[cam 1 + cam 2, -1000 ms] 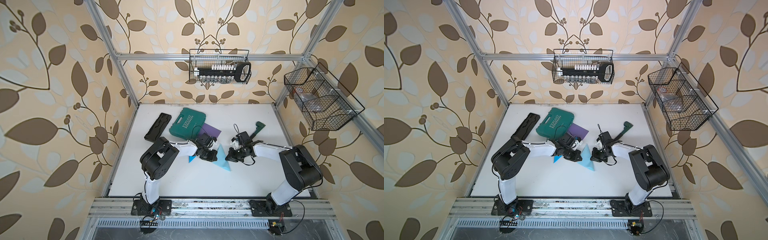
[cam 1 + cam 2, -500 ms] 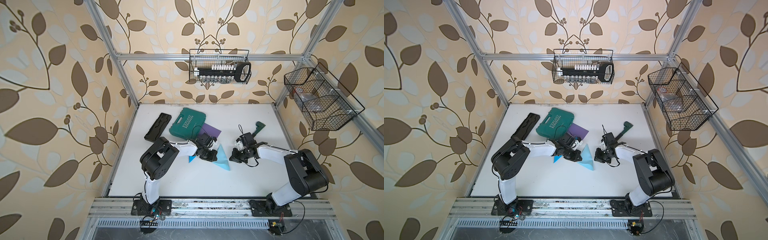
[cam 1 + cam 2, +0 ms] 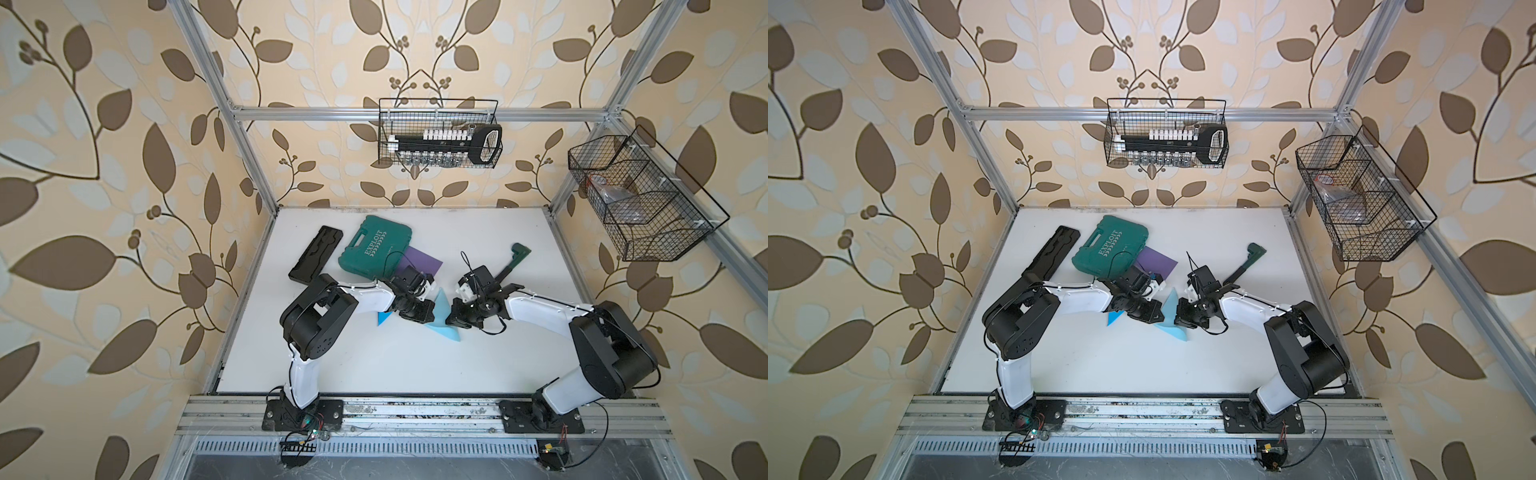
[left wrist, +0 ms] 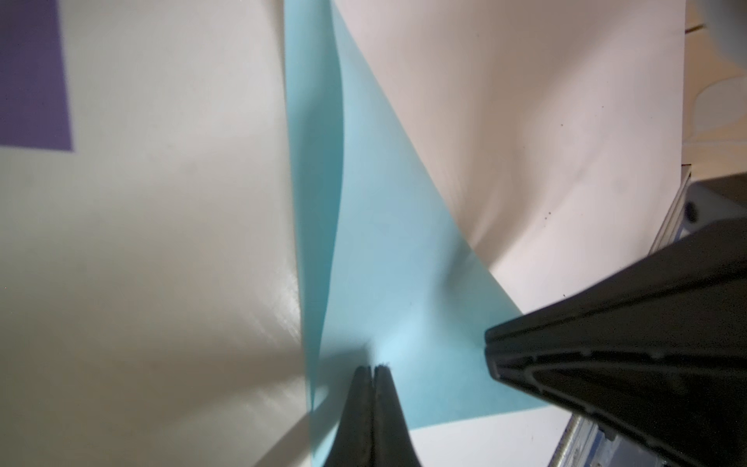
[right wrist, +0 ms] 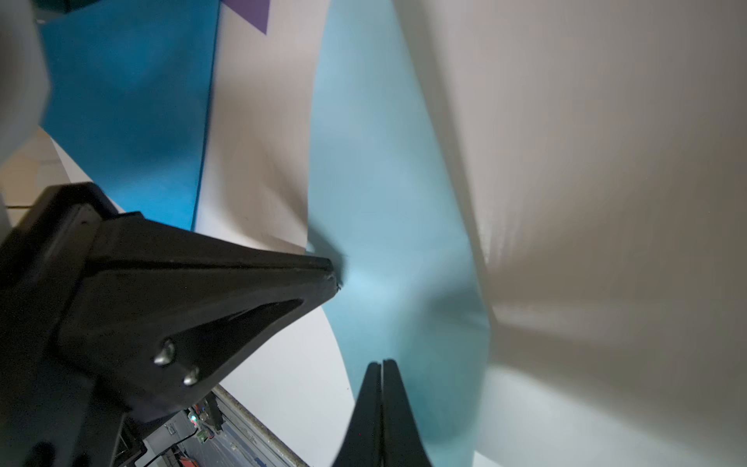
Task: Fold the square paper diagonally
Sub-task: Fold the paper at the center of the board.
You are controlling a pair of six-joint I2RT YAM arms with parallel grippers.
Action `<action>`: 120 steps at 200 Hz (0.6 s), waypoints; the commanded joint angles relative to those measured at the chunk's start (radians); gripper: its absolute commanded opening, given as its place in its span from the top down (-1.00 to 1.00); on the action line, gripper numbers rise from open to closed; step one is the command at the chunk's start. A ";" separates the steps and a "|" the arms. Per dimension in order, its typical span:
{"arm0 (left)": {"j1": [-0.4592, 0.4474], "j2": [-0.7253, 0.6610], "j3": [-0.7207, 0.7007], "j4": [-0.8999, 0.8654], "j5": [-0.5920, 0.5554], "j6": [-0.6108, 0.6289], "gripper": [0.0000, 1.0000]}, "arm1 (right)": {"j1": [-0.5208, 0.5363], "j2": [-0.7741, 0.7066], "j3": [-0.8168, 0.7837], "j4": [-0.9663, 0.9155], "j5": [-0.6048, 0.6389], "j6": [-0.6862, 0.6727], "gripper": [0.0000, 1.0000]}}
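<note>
While the left gripper [image 4: 374,370] and right gripper [image 5: 382,364] stand with jaws pressed together, tips on the light blue paper [image 4: 376,242] mid-table [image 3: 374,365], its flap bows; a sliding tip could skew the crease.

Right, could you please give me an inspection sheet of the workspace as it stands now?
Surface: white table, no spills seen.
Job's things: light blue paper, partly folded and not yet flat, between the two grippers.
Clutter: darker blue paper under the left arm; purple paper against the green case; black tray; green-headed tool at the back.
Grippers: left gripper and right gripper both shut, tips against the light blue paper.
Cables: thin black cable loops below the right wrist; nothing seen snagged.
Surroundings: back wire basket and side wire basket hang on the frame.
</note>
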State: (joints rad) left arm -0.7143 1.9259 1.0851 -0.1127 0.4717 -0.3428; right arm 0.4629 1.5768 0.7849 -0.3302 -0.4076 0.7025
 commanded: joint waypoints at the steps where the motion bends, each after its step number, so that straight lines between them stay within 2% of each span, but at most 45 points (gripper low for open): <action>1: 0.003 0.039 -0.017 -0.134 -0.096 0.025 1.00 | 0.015 0.028 0.022 0.010 -0.003 0.065 1.00; 56: 0.002 0.041 -0.013 -0.149 -0.109 0.028 1.00 | 0.012 0.070 0.011 -0.058 0.055 0.049 1.00; 120: 0.006 0.041 -0.013 -0.157 -0.122 0.030 1.00 | -0.075 0.038 -0.036 -0.125 0.101 -0.017 1.00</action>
State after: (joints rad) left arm -0.7143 1.9259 1.0935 -0.1314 0.4633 -0.3397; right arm 0.4255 1.6257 0.7834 -0.3695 -0.3866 0.7261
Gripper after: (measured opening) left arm 0.045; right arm 0.047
